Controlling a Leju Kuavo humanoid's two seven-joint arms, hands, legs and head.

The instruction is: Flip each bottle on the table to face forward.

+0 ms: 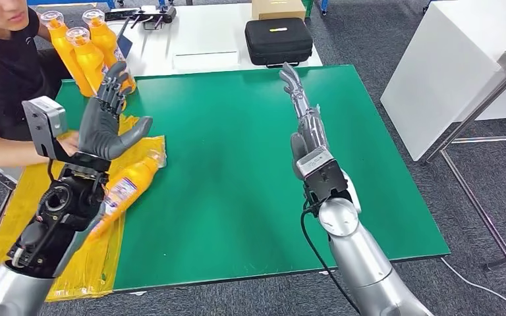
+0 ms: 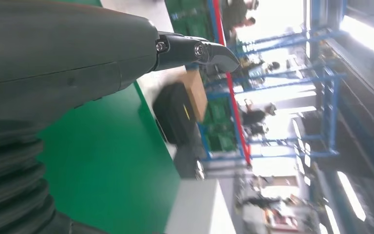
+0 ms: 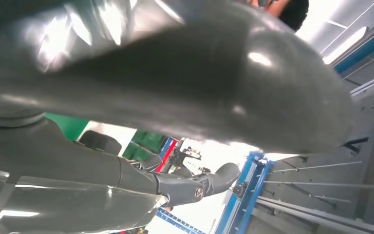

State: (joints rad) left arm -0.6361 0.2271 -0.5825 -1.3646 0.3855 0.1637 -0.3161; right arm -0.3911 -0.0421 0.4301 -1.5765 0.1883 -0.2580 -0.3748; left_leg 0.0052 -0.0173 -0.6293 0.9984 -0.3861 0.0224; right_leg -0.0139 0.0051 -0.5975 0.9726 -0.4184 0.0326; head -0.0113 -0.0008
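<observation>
An orange bottle (image 1: pixel 129 185) lies on its side on the yellow sheet (image 1: pixel 99 263) at the left of the green table (image 1: pixel 237 178), cap toward the table's middle. My left hand (image 1: pixel 109 118) is raised above it, open, fingers spread, holding nothing; the same left hand (image 2: pixel 78 63) fills the near side of the left wrist view. Three upright orange bottles (image 1: pixel 87 52) stand at the far left corner by a person. My right hand (image 1: pixel 303 112) hovers over the table's middle with its fingers stretched out flat and empty. Up close the right hand (image 3: pixel 165 87) appears grey.
A person (image 1: pixel 3 79) in a black shirt sits at the table's left, an arm resting near the yellow sheet. A black case (image 1: pixel 279 41) and a cardboard box (image 1: pixel 278 8) sit on the white table behind. A white table (image 1: pixel 448 66) stands at the right.
</observation>
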